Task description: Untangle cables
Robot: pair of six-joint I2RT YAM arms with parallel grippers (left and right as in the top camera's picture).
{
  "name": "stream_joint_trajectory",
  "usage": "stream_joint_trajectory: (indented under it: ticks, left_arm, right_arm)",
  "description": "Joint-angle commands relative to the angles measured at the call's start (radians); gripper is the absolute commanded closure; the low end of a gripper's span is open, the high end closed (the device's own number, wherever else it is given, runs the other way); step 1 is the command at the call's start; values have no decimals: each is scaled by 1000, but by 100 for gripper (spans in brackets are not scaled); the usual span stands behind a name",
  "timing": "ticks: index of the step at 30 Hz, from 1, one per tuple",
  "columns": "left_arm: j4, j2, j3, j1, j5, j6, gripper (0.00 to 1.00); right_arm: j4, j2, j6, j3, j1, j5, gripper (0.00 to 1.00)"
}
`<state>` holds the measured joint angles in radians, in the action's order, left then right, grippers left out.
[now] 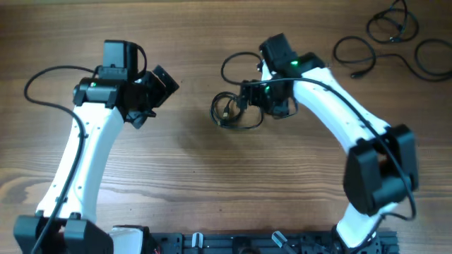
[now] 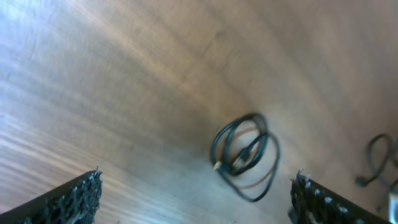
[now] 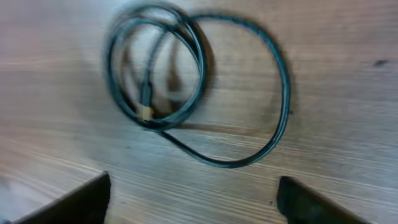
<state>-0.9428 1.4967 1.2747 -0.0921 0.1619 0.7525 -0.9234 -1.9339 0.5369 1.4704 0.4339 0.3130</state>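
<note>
Black right gripper is hovering spread open, empty, just over thin black coiled cable on wooden table, probably lining up a pick. Left gripper is waiting beside, likewise open. Loose black cords are lying far off.

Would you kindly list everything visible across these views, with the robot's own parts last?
coiled cable bundle: one, black, middle of the table, by the right gripper
loose cables: about three loops, black, far right corner of the table
table: one, brown wood, under everything
left gripper: one, black fingers, open, left of the bundle
right gripper: one, black fingers, open, over the bundle
</note>
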Motion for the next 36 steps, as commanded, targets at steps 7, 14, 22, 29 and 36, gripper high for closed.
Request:
stream_joint_trajectory:
  ticks: [7, 14, 22, 29, 36]
  left_arm:
    - [-20, 25, 3, -9, 5, -16, 0]
    - [-33, 25, 3, -9, 5, -12, 0]
    - [-19, 25, 3, -9, 5, -8, 0]
    - [-19, 25, 3, -9, 58, -9, 0]
    - [-24, 25, 3, -9, 89, -9, 0]
  right_arm:
    - [-5, -86, 69, -11, 80, -28, 25]
    - [4, -90, 255, -58, 101, -282, 29]
    - [26, -92, 252, -82, 77, -290, 28]
    - [61, -92, 277, -105, 77, -286, 51]
    - [63, -105, 277, -105, 77, -282, 75]
